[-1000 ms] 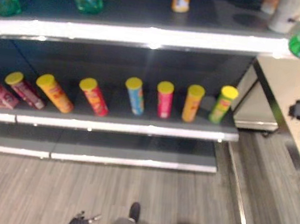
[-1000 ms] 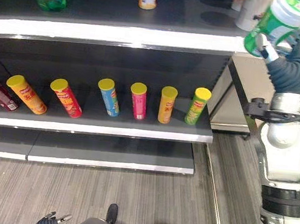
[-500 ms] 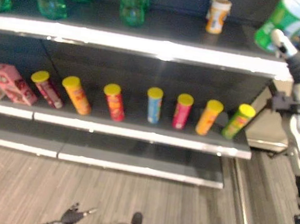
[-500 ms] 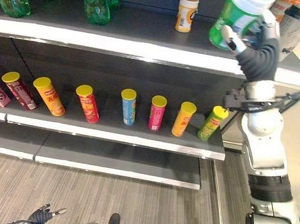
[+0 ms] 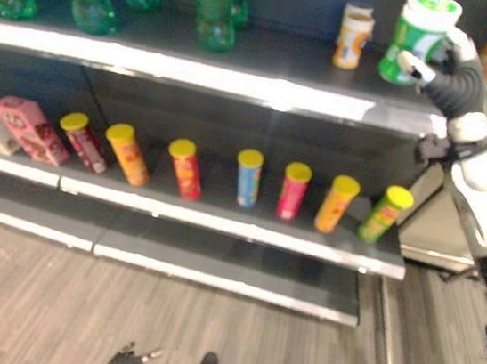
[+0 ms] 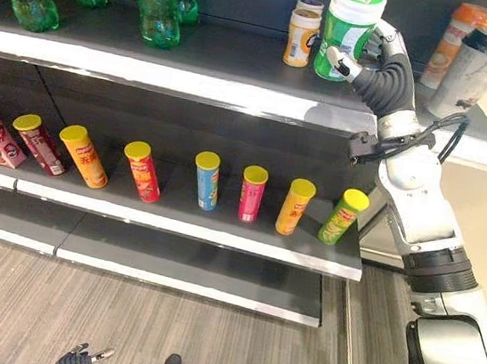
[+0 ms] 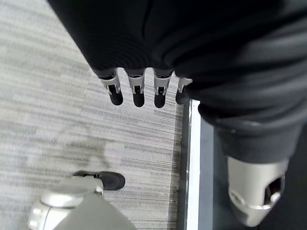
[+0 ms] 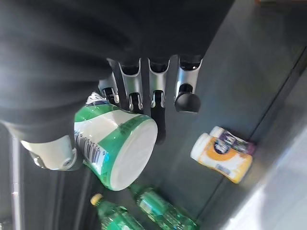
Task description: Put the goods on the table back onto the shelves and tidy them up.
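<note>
right hand (image 6: 378, 63) wrapped around a green and white jar (image 6: 348, 30), held above the top shelf (image 6: 195, 72), just right of a small orange can (image 6: 302, 35). left hand (image 7: 139, 86) hangs loose by the floor, holding nothing. risks: jar clips the orange can and topples it; grip looks side-on, so it may land tilted; let go too near the front edge and it drops off.

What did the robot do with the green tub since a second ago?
The right hand kept its grip on the green tub and carried it inward, over the top shelf, next to the small orange can. The camera also shifted. The tubes and bottles stayed put, and the left hand stayed hanging, idle.
</note>
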Robot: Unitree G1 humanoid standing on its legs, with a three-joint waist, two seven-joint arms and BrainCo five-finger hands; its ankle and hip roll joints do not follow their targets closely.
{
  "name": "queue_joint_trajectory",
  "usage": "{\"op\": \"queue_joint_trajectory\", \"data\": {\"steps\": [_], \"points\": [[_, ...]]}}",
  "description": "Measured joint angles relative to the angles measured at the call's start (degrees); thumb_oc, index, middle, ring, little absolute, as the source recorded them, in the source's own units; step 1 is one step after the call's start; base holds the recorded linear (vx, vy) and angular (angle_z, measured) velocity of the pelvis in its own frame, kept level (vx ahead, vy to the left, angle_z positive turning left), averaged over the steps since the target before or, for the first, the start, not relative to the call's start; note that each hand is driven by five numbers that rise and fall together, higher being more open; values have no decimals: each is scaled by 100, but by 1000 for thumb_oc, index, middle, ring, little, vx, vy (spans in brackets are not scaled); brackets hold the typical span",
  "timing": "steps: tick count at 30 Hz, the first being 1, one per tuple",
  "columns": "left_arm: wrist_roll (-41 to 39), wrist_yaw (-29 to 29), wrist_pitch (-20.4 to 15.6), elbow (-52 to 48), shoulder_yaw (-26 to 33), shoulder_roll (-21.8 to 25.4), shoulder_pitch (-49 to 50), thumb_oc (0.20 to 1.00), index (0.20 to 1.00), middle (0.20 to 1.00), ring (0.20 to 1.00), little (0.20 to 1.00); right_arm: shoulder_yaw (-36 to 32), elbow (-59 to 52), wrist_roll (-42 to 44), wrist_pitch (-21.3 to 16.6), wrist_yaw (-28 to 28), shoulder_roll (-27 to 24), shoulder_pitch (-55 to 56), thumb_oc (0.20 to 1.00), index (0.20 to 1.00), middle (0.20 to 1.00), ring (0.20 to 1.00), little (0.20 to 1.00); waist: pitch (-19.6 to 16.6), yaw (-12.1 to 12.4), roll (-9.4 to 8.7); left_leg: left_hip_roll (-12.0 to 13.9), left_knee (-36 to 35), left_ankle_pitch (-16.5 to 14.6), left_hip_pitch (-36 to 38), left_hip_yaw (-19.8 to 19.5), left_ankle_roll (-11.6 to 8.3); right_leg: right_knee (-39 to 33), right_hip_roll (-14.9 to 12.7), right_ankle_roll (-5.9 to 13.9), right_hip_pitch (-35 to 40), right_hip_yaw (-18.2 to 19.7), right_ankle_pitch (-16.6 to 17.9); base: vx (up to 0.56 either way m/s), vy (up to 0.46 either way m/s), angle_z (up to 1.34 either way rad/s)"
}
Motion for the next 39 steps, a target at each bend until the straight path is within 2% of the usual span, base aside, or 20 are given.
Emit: {"op": "queue_joint_trajectory", "data": {"steps": [4, 13, 21, 24, 32, 39], "points": [[-87, 8, 1, 4, 25, 11, 43, 1000, 1000, 1000, 1000, 1000, 179, 397, 2, 72, 13, 51, -187, 200, 200, 200, 200, 200, -4, 105, -3, 0, -38, -54, 26, -6, -67, -2, -20, -2, 42, -4, -12, 5, -8, 0], [-113, 19, 2, 67, 24, 10, 80, 1000, 1000, 1000, 1000, 1000, 192, 398, -6, 73, 15, 320, -193, 200, 200, 200, 200, 200, -115, 123, -11, -17, -38, -91, -63, -30, -9, 0, -41, -17, 19, -105, -33, 17, 14, 4], [-113, 76, 4, 60, 25, -30, 60, 1000, 1000, 1000, 1000, 1000, 136, -244, -131, 74, 10, 442, 46, 200, 200, 200, 200, 200, -152, 114, -11, -47, -27, -38, -110, -150, -31, 2, -50, -29, 17, -243, -57, 15, 42, 8], [-113, 94, 4, 60, 27, -37, 55, 1000, 1000, 1000, 1000, 1000, 108, -287, -242, 73, 5, 445, 210, 200, 200, 200, 200, 200, -186, 117, -63, -50, -36, -58, -157, -161, -59, 2, -49, -25, 4, -269, -66, 4, 34, 3], [-107, 144, 64, 77, 28, -26, 49, 1000, 1000, 1000, 1000, 1000, -44, -457, -464, 77, 2, 550, 638, 200, 200, 200, 200, 200, -202, 116, -353, -49, -37, -63, -183, -121, -58, 2, -64, -19, -67, -219, -64, -7, 20, -2], [-107, 166, 74, 74, 28, -18, 52, 1000, 1000, 1000, 1000, 1000, -41, -417, -513, 80, -4, 553, 632, 200, 200, 200, 200, 200, -200, 118, -384, -51, -37, -70, -165, -76, -47, 2, -72, -15, -75, -151, -61, 4, 18, -3]]}}
